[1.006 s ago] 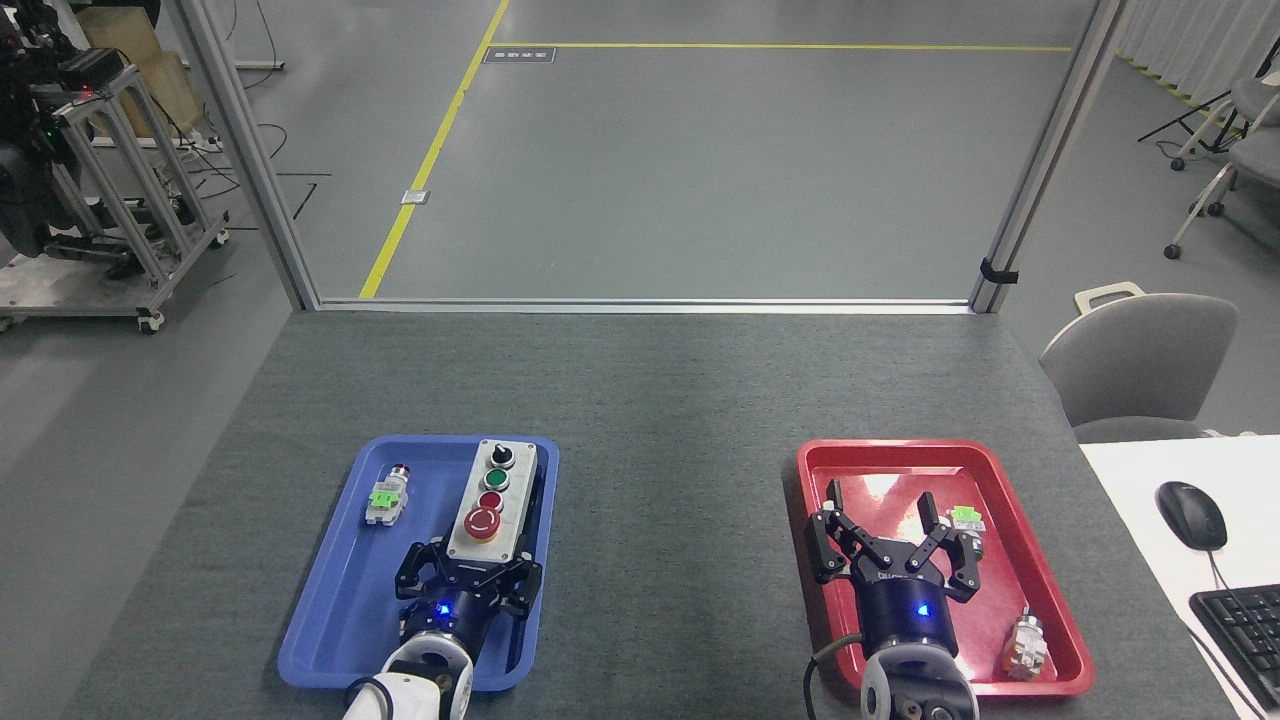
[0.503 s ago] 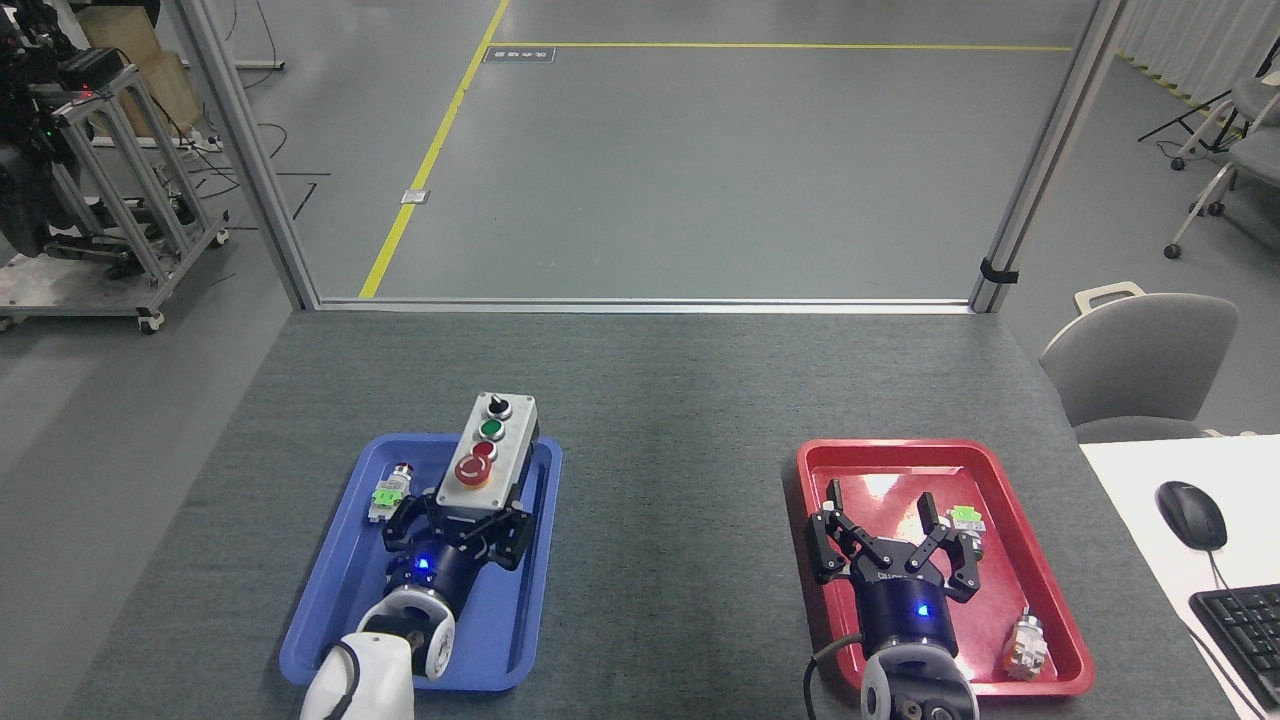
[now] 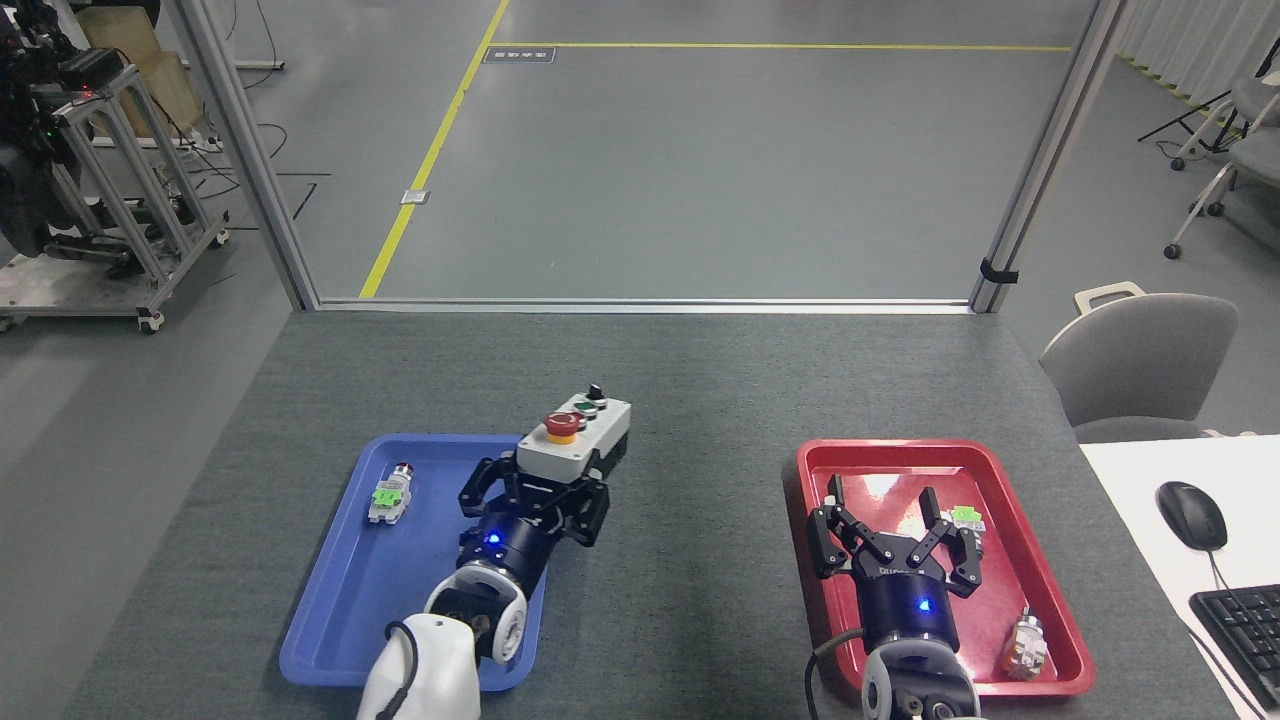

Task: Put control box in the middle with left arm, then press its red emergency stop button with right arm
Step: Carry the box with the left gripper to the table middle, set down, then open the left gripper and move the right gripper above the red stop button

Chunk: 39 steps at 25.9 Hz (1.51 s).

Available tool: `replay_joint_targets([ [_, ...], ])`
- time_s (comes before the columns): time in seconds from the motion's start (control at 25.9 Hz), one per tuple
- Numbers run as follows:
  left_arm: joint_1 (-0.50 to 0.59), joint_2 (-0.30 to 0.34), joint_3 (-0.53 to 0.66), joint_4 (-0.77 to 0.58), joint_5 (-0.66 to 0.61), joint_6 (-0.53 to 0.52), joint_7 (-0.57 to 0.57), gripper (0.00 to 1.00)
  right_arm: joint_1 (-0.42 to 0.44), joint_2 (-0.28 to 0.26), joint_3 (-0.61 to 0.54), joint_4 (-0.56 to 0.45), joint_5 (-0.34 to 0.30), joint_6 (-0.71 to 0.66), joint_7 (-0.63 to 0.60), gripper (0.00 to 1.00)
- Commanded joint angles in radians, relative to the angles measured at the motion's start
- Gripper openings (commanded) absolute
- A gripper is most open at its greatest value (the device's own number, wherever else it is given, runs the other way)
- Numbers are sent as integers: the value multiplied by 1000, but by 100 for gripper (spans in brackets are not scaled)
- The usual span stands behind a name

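The control box (image 3: 577, 437) is clenched at its near end by the left tool (image 3: 535, 490), carried just beyond that tool over the blue tray's (image 3: 340, 600) far right corner. Its red emergency stop button (image 3: 561, 426) sits nearest the fingers (mushroom head, yellow collar). Well right, the right tool (image 3: 892, 535) hovers with fingers spread over the red tray (image 3: 1050, 600), grasping nothing, on the grey desk (image 3: 700, 550).

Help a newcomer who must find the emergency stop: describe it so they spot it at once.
Start at the blue tray on the table's left. At its far right corner the left gripper holds the control box. The emergency stop button is its nearest, largest button: a red mushroom head on a yellow collar.
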Motion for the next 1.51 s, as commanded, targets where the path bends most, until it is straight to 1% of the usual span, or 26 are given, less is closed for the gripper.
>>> replay_joint_targets([
  [0.0, 9, -46, -67, 1, 0, 24, -19, 0, -1, -3, -1, -1, 0, 0, 0, 100],
  [0.08, 9, -95, -84, 32, -1, 27, -19, 0, -1, -3, -1, -1, -2, 0, 0, 100],
  [0.12, 9, -99, -95, 58, -1, 38, -19, 0, -1, -3, -1, -1, 0, 0, -1, 100],
  [0.23, 6, -101, -183, 99, 2, 96, -10, 0, -1, -6, -3, -1, 0, 0, 0, 100],
  [0.31, 4, -99, -218, 118, 2, 116, -9, 0, -1, -9, -4, -1, 0, 0, 0, 100],
  [0.54, 1, -101, -245, 184, -3, 117, -9, 0, -2, -10, -4, -1, 0, 0, -1, 100],
  [0.66, -1, -101, -322, 213, -23, 131, -10, 0, -4, -9, -4, -1, 0, 2, -3, 100],
  [0.73, -2, -101, -350, 236, -38, 153, -10, 0, -8, -7, -4, -1, 0, 5, -3, 100],
  [0.89, -2, -101, -357, 236, -34, 165, -19, 0, -11, -7, -6, -1, 0, 5, -6, 100],
  [0.93, -2, -101, -357, 236, -31, 165, -19, 5, -11, -7, -4, -1, 0, 3, -6, 100],
  [0.97, -2, -101, -359, 236, -31, 165, -19, 16, -11, -6, -4, -1, 0, 3, -6, 100],
  [1.01, -2, -101, -357, 236, -29, 165, -19, 30, -13, -6, -4, -1, 0, 2, -6, 100],
  [1.08, -2, -101, -356, 233, -27, 176, -21, 76, -14, -6, -4, -1, 2, 3, -12, 100],
  [1.12, -2, -99, -353, 228, -24, 186, -20, 92, -16, -7, -3, -1, 3, 3, -13, 98],
  [1.16, -1, -99, -351, 224, -24, 199, -19, 96, -21, -7, -1, 1, 6, 0, -15, 88],
  [1.2, 3, -95, -351, 214, -23, 203, -18, 97, -31, -9, 4, 2, 6, -6, -18, 71],
  [1.28, 13, -87, -350, 167, -21, 194, -18, 98, -54, -10, 7, 18, 3, -60, -26, 33],
  [1.31, 24, -69, -350, 129, -20, 193, -18, 98, -63, -9, 8, 28, 9, -109, -26, 15],
  [1.35, 47, -30, -348, 84, -20, 188, -18, 98, -80, -4, 10, 50, 14, -166, -27, 0],
  [1.43, 95, 54, -345, -28, -18, 159, -19, 98, -137, 10, 42, 114, 21, -247, -27, 0],
  [1.47, 119, 89, -341, -88, -15, 144, -19, 98, -159, 20, 80, 145, 35, -247, -27, 0],
])
